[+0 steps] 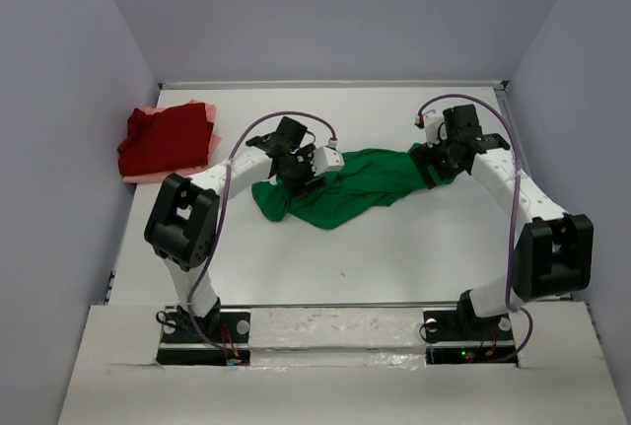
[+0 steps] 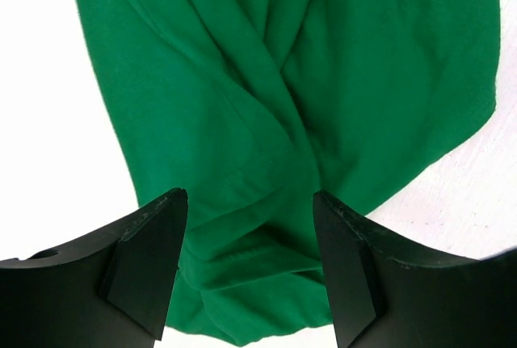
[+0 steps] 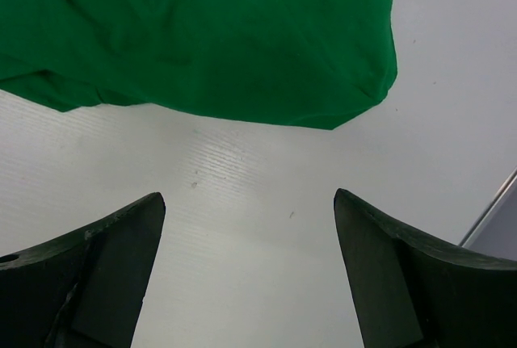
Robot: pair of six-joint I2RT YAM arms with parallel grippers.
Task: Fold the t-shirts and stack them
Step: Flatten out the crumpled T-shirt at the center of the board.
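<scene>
Left jaws stand wide over the crumpled green t-shirt [image 1: 367,184], right jaws wide beside its edge.

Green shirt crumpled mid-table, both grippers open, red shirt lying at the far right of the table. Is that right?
One thing is off: the red shirt lies at the far left, as the top view shows. The green shirt is crumpled mid-table, and the left gripper and right gripper are both open.
</scene>
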